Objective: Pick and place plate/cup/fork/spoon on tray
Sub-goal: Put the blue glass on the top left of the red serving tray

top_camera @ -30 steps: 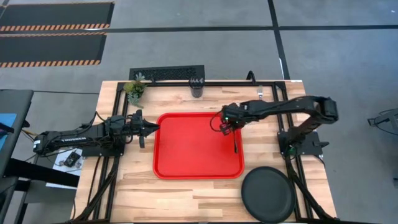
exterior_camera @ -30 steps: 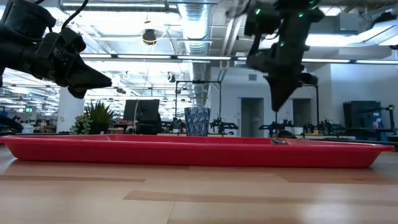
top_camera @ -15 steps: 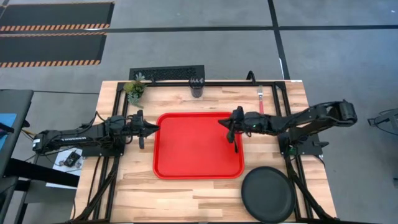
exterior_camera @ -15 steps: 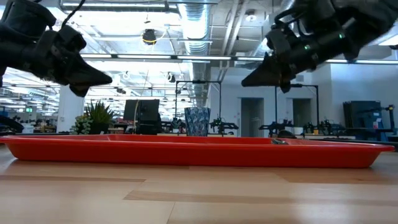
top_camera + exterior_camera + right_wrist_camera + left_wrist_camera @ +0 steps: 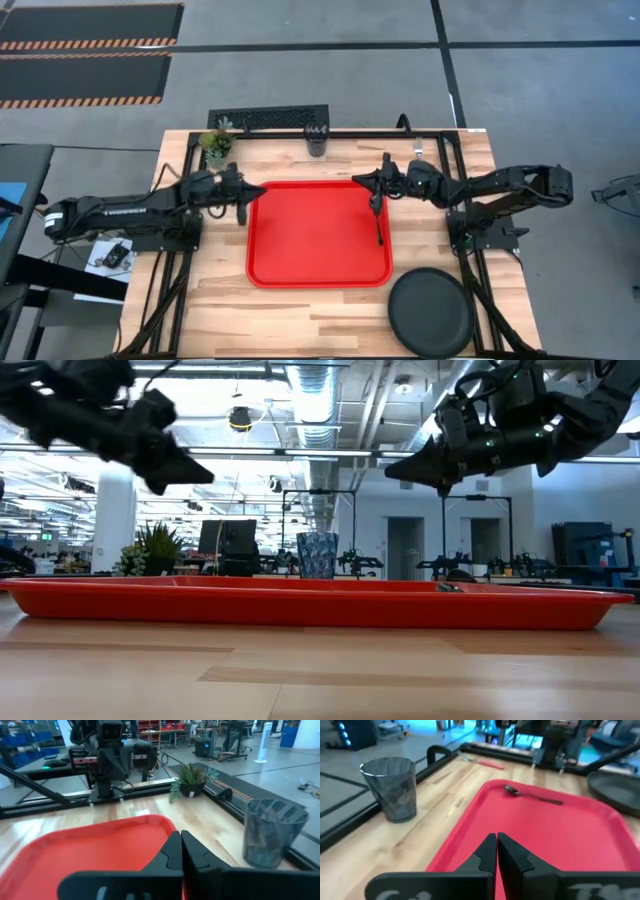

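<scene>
The red tray [image 5: 318, 240] lies at the table's middle. The silver spoon [image 5: 379, 228] lies flat on the tray's right part; it also shows in the left wrist view [image 5: 532, 795]. The dark plate [image 5: 431, 312] lies on the table near the tray's near right corner. The cup [image 5: 316, 141] stands upright at the far edge. The fork [image 5: 482, 762] lies on the table right of the tray, partly under my right arm in the high view. My left gripper [image 5: 258, 189] is shut and empty, above the tray's far left corner. My right gripper [image 5: 358, 180] is shut and empty, above the tray's far right part.
A small potted plant [image 5: 216, 143] stands at the far left, a dark rack [image 5: 267, 119] behind the far edge. Black frame rails [image 5: 452, 160] run along the table's right and left sides. Bare wood lies before the tray's near edge [image 5: 300, 310].
My right gripper has risen from above the spoon, tipped from pointing down to about level, and gone toward the far edge. My left gripper has risen and gone a little toward the far edge and the tray. The spoon has stayed on the tray.
</scene>
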Controlling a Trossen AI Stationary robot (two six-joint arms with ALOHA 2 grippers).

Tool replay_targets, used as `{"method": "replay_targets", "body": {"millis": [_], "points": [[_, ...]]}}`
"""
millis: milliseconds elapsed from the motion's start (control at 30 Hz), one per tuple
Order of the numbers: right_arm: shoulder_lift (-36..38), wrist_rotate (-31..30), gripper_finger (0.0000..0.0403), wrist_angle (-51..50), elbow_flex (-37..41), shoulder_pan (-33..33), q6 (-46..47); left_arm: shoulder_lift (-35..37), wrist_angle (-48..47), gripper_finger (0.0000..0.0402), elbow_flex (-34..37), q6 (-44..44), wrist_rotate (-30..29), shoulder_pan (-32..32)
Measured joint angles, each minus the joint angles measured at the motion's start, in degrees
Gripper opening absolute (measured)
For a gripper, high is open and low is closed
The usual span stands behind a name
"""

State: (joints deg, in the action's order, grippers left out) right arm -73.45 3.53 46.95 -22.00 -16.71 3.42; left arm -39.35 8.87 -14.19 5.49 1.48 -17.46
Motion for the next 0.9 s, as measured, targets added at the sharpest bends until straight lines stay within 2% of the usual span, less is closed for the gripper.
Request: {"method": "replay_targets", "body": {"millis": [333,567,733,900], "points": [[0.0,1.3,0.0007,0.31,0.0,-1.37,-4.66,-24.54,1.22,0.0,-15.75,-11.29,8.45,-8.9],[0.04,3.62,0.0007,0.29,0.0,-4.37,-5.4,-38.15,-0.77,0.0,-27.73,-16.17,9.87,-14.37],[0.04,4.39,0.0008,0.25,0.0,-5.25,-5.43,-47.35,-9.76,0.0,-42.08,-19.03,12.82,-17.96],[0.07,4.39,0.0008,0.16,0.0,-5.11,-5.4,-57.12,-24.47,0.0004,-56.48,-24.87,15.74,-19.76]]}}
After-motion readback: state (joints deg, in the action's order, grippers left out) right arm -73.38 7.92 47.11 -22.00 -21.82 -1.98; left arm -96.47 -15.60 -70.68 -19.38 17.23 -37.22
